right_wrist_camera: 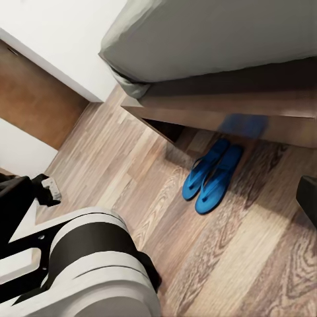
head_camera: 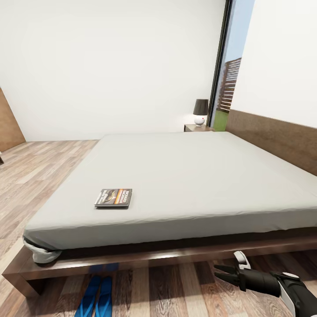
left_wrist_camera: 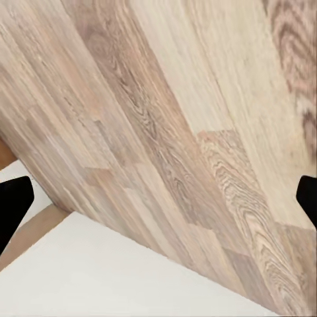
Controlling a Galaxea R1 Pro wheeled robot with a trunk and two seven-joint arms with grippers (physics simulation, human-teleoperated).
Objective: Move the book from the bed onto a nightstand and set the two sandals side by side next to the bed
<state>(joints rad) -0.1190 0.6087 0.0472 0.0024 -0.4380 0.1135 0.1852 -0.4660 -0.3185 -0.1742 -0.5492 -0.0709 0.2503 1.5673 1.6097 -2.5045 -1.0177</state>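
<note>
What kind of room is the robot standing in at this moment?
Most likely a bedroom. A large low bed with a grey mattress and wooden headboard takes most of the head view, a nightstand with a small lamp stands beside it, and blue sandals lie on the plank floor.

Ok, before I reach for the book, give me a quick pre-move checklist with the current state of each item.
1. Book on the bed, lying flat near the foot-end corner, nothing on it: ok.
2. Sandals side by side on the floor by the bed frame: ok.
3. Right gripper free: open, empty, low over the floor in front of the bed: ok.
4. Left gripper: fingertips spread at the edges of its wrist view, nothing between them: ok.
5. Nightstand at the far side by the headboard, carrying a lamp; free space for the book: cannot tell.
6. Book within reach from here: cannot tell.
</note>
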